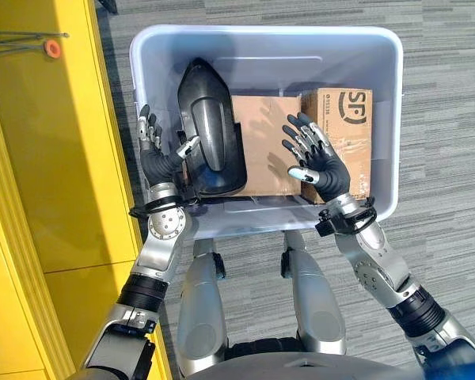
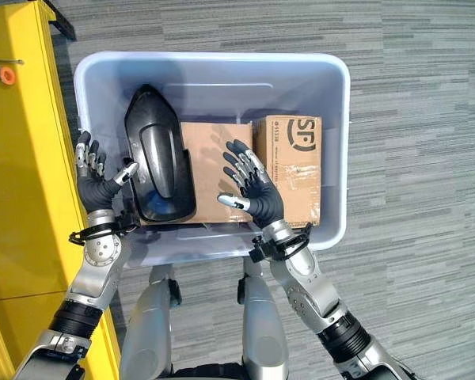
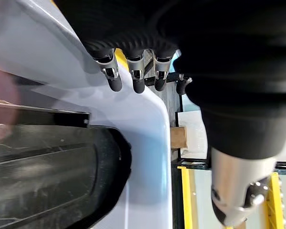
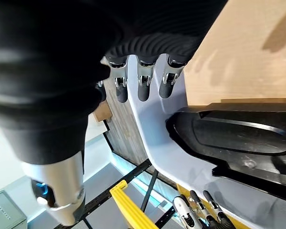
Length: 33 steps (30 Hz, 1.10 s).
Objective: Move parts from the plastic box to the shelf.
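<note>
box (image 1: 384,119): pale plastic, smooth, slight sheen | part (image 1: 210,127): black plastic, smooth, glossy | cartons (image 1: 344,127): brown cardboard, matt, glossy tape | floor (image 1: 451,119): grey carpet, ribbed | shelf (image 1: 32,158): yellow, smooth, painted

Part (image 1: 208,131) left of cartons (image 1: 301,138) (in box (image 1: 384,119)).

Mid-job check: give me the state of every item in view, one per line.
Plastic box: on the floor, open-topped, parts inside.
Black part: in the box, ungrasped.
Flat cardboard: lying beside the black part.
Cardboard box: closed, in the box.
Left robot hand: open, beside the black part.
Right robot hand: open, over the cardboard.
</note>
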{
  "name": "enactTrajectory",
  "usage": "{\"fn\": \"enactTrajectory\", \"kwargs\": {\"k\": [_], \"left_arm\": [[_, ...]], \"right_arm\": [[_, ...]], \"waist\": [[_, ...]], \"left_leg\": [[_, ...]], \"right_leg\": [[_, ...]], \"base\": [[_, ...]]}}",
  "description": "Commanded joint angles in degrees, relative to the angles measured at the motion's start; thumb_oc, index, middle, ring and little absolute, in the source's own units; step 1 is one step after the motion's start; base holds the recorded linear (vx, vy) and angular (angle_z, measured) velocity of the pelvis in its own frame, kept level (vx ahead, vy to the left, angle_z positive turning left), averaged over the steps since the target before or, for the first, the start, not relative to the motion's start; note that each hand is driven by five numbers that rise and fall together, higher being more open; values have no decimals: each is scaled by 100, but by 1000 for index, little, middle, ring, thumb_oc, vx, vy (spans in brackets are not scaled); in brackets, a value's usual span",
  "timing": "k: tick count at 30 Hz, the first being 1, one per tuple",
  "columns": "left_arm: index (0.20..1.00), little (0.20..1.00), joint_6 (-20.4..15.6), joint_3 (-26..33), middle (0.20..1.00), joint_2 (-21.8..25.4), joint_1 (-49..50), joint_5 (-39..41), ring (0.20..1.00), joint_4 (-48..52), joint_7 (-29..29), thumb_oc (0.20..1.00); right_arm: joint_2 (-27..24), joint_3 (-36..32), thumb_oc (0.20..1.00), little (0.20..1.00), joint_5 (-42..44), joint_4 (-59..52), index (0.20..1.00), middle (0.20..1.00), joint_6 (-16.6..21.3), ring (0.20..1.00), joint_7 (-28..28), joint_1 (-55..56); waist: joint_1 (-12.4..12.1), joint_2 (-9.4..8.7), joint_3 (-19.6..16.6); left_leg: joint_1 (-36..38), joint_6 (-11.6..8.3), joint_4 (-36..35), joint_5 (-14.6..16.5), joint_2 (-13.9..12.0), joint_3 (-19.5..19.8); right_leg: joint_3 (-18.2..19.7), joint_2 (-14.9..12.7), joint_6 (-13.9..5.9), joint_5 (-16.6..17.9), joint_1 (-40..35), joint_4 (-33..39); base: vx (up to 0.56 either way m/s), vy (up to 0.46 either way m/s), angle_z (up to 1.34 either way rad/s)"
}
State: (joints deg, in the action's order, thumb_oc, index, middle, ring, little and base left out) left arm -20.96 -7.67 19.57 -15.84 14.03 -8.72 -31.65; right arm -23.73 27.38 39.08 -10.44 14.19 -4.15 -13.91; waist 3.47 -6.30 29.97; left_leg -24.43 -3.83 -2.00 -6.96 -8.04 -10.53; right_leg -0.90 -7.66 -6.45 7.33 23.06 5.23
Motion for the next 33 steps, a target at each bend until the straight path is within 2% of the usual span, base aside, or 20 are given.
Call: {"fn": "enactTrajectory", "kwargs": {"k": [1, 9, 17, 33], "left_arm": [[1000, 1000, -211, 368, 1000, 275, 184, -97, 1000, 9, -82, 1000], [1000, 1000, -209, 512, 1000, 244, 410, -14, 1000, -90, -154, 1000], [1000, 1000, -151, 380, 1000, 220, 236, 8, 1000, -483, -173, 1000], [1000, 1000, 134, -33, 1000, 339, -974, 22, 1000, -1967, -476, 1000]], "right_arm": [[-100, -234, 1000, 1000, 8, -716, 1000, 1000, 388, 1000, 73, 129], [-155, -242, 1000, 1000, 52, -746, 1000, 1000, 385, 1000, 74, 186], [-122, -222, 1000, 1000, 66, -698, 1000, 1000, 400, 1000, 37, 170], [-73, 36, 1000, 1000, 190, -599, 1000, 1000, 424, 1000, 31, 60]], "waist": [[-88, -274, -18], [-124, -289, -18], [-104, -335, -18], [159, -556, -18]], "left_leg": [[38, -227, 172, 17, -277, 244], [-150, -234, 184, 0, -269, 315], [-237, -236, 145, -29, -274, 330], [-310, -239, 229, 2, -328, 269]], "right_leg": [[-474, -346, -222, 25, 31, -321], [-532, -332, -204, 17, 146, -338], [-548, -308, -199, 15, 223, -333], [-429, -258, -184, 13, 376, -399]], "base": [[0, 0, 0], [0, 0, 0], [4, 2, 4], [0, 0, 0]]}}
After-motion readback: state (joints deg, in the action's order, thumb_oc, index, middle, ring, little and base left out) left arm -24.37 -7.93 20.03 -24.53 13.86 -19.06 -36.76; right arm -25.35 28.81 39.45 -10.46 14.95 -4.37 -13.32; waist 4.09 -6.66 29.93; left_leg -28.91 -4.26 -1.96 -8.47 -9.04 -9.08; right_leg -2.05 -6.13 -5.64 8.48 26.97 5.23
